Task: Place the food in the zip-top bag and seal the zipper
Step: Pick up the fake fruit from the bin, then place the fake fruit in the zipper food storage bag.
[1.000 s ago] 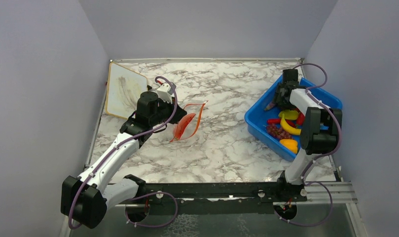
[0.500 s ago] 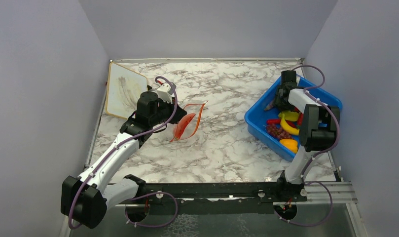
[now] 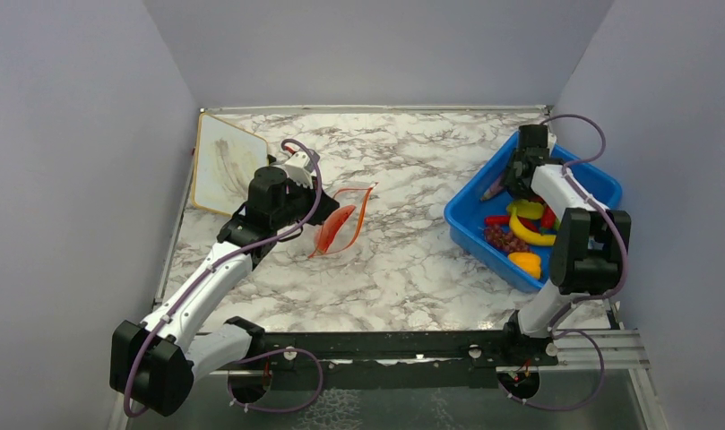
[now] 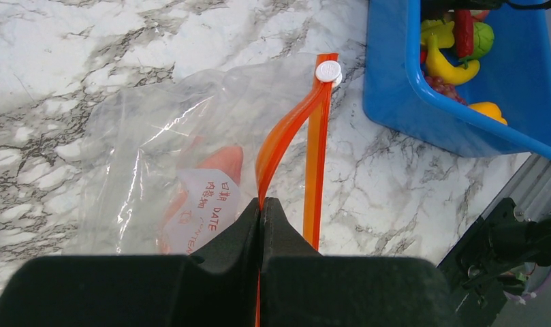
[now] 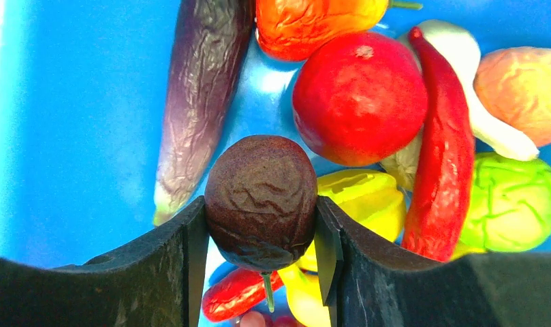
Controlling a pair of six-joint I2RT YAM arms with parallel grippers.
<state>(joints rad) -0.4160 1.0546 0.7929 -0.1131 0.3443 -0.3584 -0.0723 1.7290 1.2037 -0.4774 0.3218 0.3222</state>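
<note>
We're mid-load. R gripper [image 5: 261, 211] pinches a dark wrinkly fruit [image 5: 261, 180] above the blue bin [image 3: 467, 227], 3 o'clock on the table [image 3: 412, 269]. L gripper [image 4: 261, 208] is clamped on the orange zipper [image 4: 316, 136], lifting the mouth of the bag [image 4: 143, 129], approx 9 o'clock of centre. Next, we judge: carry fruit over, drop thru the gap. Bag's clear, crinkly, w/ one reddish piece [image 4: 214, 170] inside.

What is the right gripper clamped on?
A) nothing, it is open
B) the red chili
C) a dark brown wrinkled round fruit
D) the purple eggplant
C: the right gripper presses both sides of the dark brown wrinkled round fruit; the purple eggplant and red chili lie free in the blue bin.
</note>
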